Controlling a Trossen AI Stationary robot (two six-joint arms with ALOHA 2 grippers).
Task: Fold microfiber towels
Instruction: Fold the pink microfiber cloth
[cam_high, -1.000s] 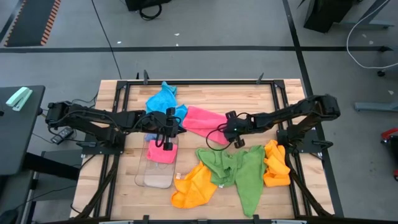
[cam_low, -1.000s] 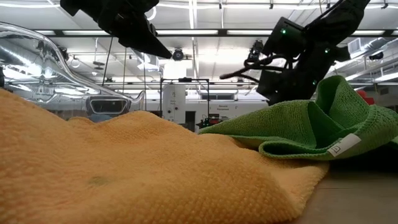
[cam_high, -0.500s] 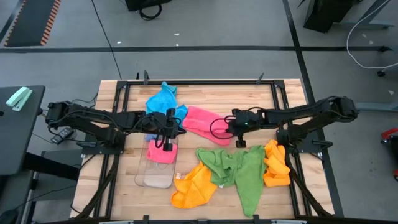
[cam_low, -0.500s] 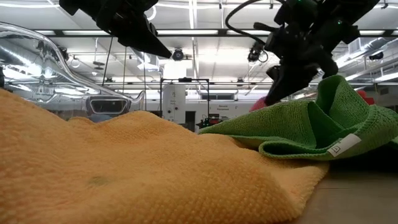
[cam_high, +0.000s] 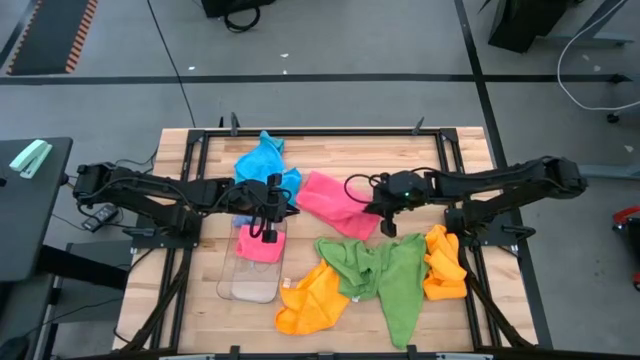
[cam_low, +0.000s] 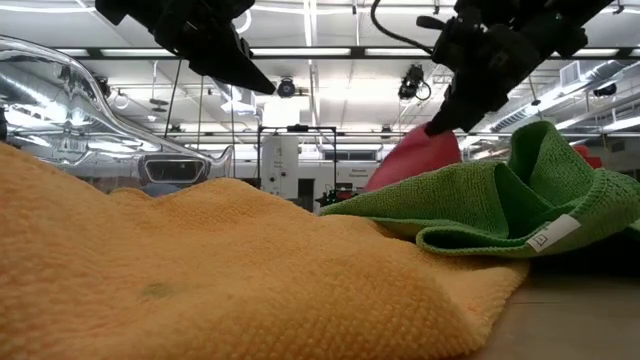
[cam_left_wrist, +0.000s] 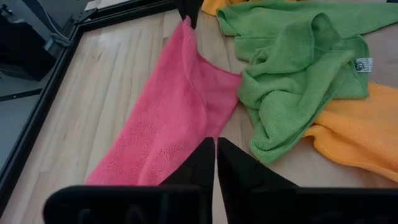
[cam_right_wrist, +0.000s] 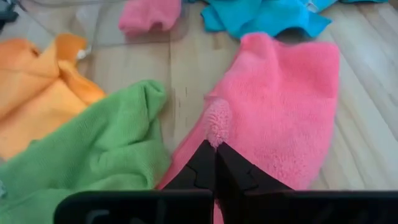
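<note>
A pink towel (cam_high: 330, 198) lies spread at mid table, its corner nearest the right arm raised by my right gripper (cam_high: 381, 224), which is shut on it. A green towel (cam_high: 380, 270), an orange towel (cam_high: 312, 300) and a second orange one (cam_high: 443, 262) lie crumpled near the front edge. A blue towel (cam_high: 262, 160) lies at the far side. A folded pink towel (cam_high: 260, 246) rests in the clear tray (cam_high: 250, 285). My left gripper (cam_high: 270, 236) hovers shut by the blue towel's near-right edge, holding nothing. My right gripper pinches a small bunched tuft (cam_right_wrist: 217, 121) at the pink towel's corner between its two fingertips (cam_right_wrist: 205, 155), coming slanting down from the table's right side. That corner (cam_low: 418, 155) is lifted clear above the green towel. The towel's other end stays on the table.
A black metal frame (cam_high: 300, 133) runs around the wooden table top. The green towel (cam_right_wrist: 99, 149) lies right beside the raised pink corner. Bare wood shows at the table's far right (cam_high: 420, 160).
My right gripper has gone up and a little toward the table's right edge, rolling as it went, still shut. It has drawn the pink towel's near-right corner up off the table; the rest of the towel has stayed down.
</note>
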